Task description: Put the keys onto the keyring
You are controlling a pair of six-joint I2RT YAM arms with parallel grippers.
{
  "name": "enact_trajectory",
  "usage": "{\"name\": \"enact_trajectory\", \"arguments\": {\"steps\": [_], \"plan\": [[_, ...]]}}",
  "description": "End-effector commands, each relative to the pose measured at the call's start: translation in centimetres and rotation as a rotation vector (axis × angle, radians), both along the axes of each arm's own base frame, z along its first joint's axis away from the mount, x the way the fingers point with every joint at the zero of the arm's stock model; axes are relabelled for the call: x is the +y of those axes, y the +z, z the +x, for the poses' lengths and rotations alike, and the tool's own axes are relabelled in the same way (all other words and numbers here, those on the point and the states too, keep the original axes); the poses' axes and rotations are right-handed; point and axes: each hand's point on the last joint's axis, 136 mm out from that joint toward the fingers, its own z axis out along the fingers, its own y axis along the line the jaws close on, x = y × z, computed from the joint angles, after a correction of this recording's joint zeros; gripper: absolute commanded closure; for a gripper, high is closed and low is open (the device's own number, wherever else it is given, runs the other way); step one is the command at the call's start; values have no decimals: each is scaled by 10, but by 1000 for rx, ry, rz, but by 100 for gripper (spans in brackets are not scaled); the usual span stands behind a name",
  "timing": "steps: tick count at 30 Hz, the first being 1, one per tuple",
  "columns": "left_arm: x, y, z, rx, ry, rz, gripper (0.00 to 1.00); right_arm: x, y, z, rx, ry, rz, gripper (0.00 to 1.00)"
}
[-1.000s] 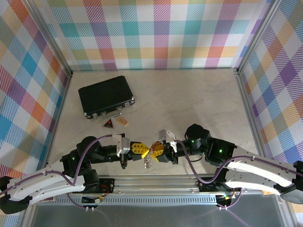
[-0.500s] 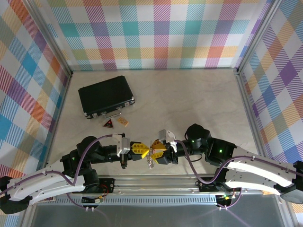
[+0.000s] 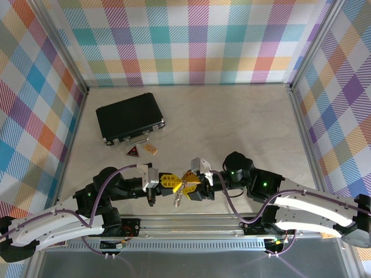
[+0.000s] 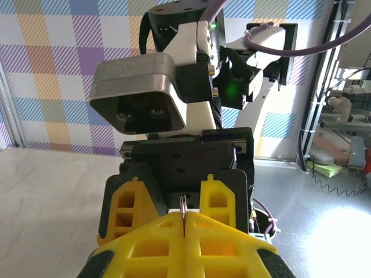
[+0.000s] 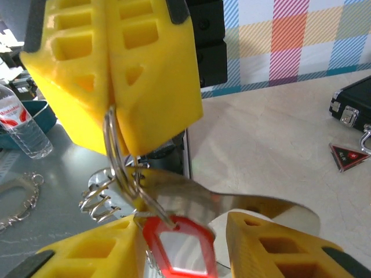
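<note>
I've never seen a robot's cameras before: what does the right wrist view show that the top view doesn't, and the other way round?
Right wrist view: the red-headed key sits between the parted fingers of the right gripper, the keyring is pinched in the shut left gripper, and a bottle stands at the left. Top view: the tan tag beside the triangular tag. Both: the case, the triangular tag, and the two grippers tip to tip.

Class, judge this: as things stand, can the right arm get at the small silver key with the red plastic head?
Probably yes: the red-headed silver key hangs between the open jaws of the right gripper, unobstructed, below the grey metal keyring pinched in the left gripper.
</note>
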Motion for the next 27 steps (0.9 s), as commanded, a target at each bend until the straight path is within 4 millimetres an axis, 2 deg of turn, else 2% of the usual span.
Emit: {"name": "enact_trajectory", "arguments": {"steps": [1,9,17,27], "plan": [[4,9,-1,-33,7,-40,100,-1,14,0,-10,-10,82,65],[4,7,0,-29,13,-49,100,-4,12,-2,-29,-6,116,69],[6,2,6,-31,46,-46,100,-7,10,3,-39,-48,168,58],[7,3,8,-31,61,-45,100,0,7,6,-34,-56,168,57]]}}
